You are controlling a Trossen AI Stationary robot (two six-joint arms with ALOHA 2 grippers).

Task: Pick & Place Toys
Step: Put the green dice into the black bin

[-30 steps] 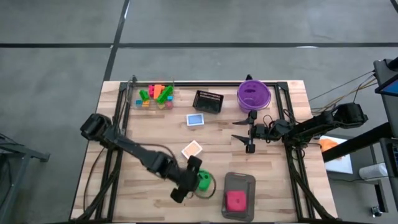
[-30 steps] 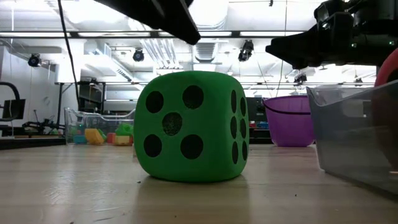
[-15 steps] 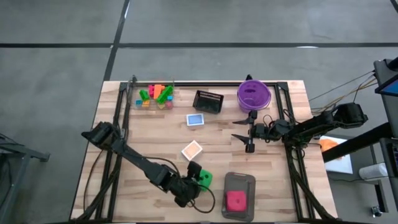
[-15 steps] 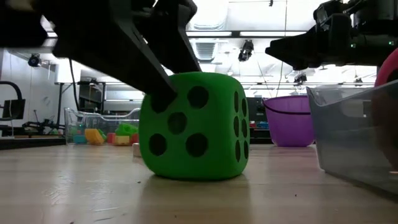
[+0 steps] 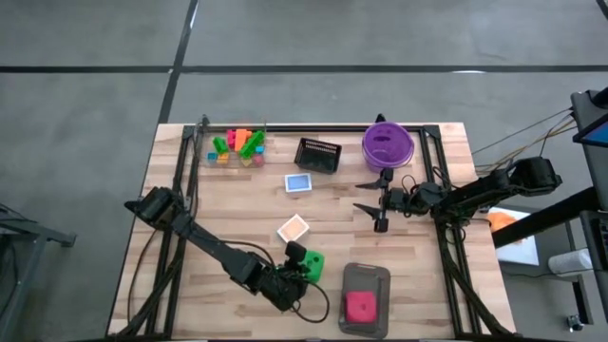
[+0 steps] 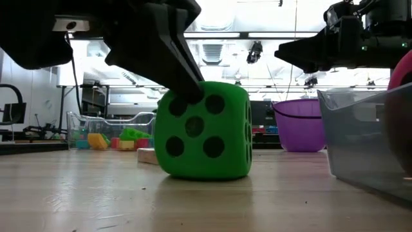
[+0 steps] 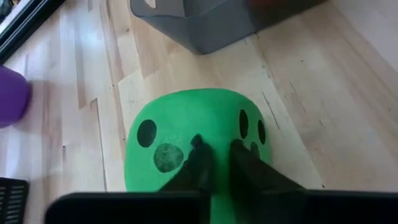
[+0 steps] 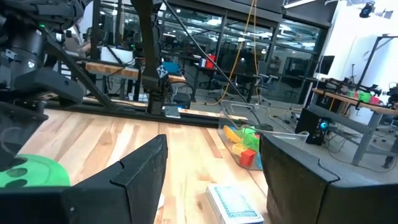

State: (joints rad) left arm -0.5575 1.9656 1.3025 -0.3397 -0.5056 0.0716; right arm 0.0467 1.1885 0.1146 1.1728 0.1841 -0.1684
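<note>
The green dotted die (image 5: pixel 313 267) stands on the table near its front edge and is near the middle of the low view (image 6: pixel 203 132). My left gripper (image 5: pixel 296 258) comes down on it from the table's left, its fingers nearly together on the die (image 7: pixel 186 137). A red die (image 5: pixel 360 306) lies in the grey bin (image 5: pixel 366 277) just right of it. Small bright bricks (image 5: pixel 237 144) sit in a clear box at the far left. Two cards, one blue (image 5: pixel 298 182) and one orange (image 5: pixel 294 228), lie flat mid-table. My right gripper (image 5: pixel 380 201) hangs open above the table's right half, holding nothing. My left gripper has its two fingertips (image 7: pixel 200 157) dug into the die's upper face near its left top edge (image 7: pixel 214 138), with a thin strip of green between them. The fingers slant down from the table's left and near side. The die rests on the table on its bottom face.
A purple bowl (image 5: pixel 388 142) and a black mesh basket (image 5: pixel 317 155) stand at the far edge. The grey bin's wall (image 6: pixel 360 138) is close on the die's right. Bare wood lies left of the die and between the cards.
My left gripper has come down onto the green die and shut its fingers on the die's top. The die tipped, slid a little toward the far edge and stands flat again.
</note>
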